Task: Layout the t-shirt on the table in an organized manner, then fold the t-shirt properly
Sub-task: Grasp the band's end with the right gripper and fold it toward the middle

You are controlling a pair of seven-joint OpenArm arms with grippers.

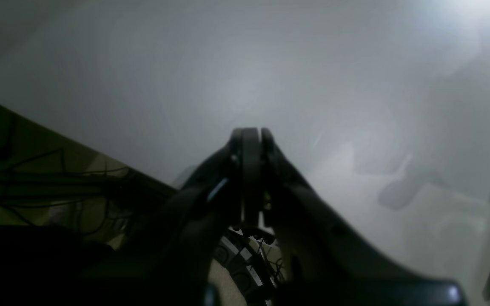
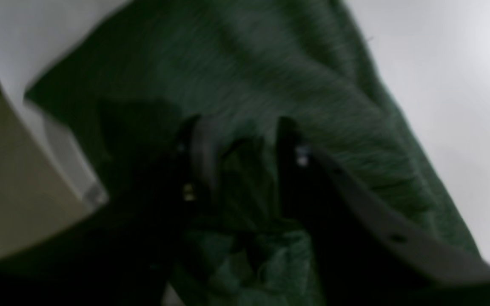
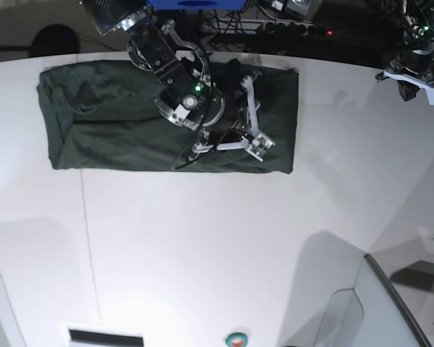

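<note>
- Blurred right gripper [image 2: 240, 144] fills the right wrist view, jaws partly spread with nothing between them; the t-shirt lies on the table below.
- Left gripper [image 1: 251, 140] pressed together, empty, above bare table [image 1: 185, 76]; view hazy.
- T-shirt: dark green, folded into a long rectangle near the table's far edge, wrinkled; right arm covers its middle in base view.
</note>
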